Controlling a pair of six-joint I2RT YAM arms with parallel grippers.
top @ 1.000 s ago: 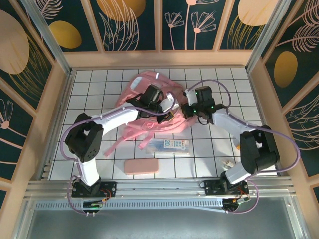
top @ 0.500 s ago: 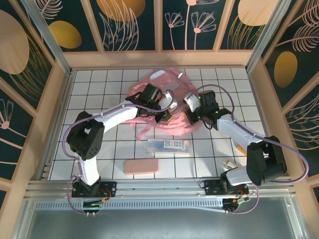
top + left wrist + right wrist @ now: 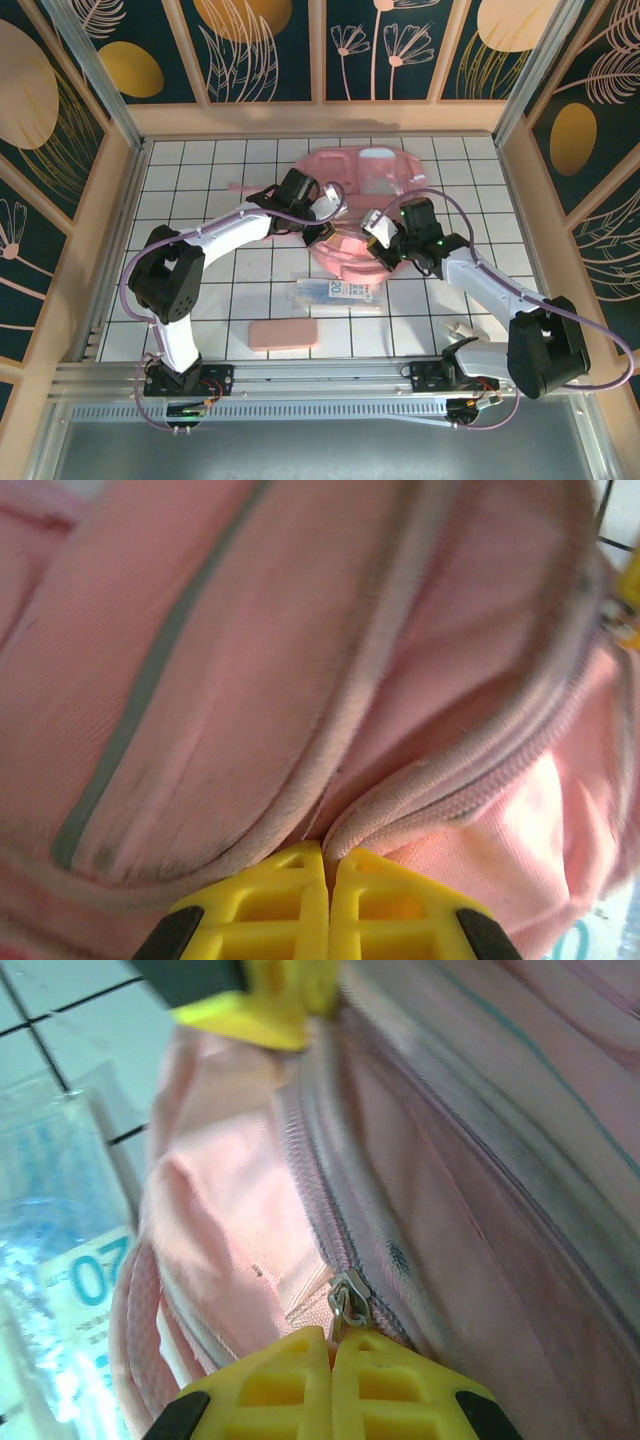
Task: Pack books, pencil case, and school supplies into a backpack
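Note:
The pink backpack (image 3: 362, 178) lies at the back middle of the tiled table, bunched up between both arms. My left gripper (image 3: 326, 232) is at its near left edge, and its yellow fingertips (image 3: 290, 880) are shut on a fold of the backpack's piped rim (image 3: 400, 800). My right gripper (image 3: 376, 230) is at the near right edge, shut on the metal zipper pull (image 3: 348, 1306). The clear packet of school supplies (image 3: 336, 293) printed "20" (image 3: 95, 1275) lies flat just in front of the bag. The salmon pencil case (image 3: 283, 334) lies nearer the front edge. The books are out of view.
A small pale item (image 3: 457, 327) lies on the tiles by the right arm's base. Wooden walls (image 3: 115, 220) fence the table on three sides. A metal rail (image 3: 320, 375) runs along the near edge. The left gripper's yellow finger (image 3: 265, 1005) shows in the right wrist view.
The backpack has been dragged and turned to the right, its top now pointing towards the back right. Both grippers stayed shut on it; the right arm has stretched out lower and further right.

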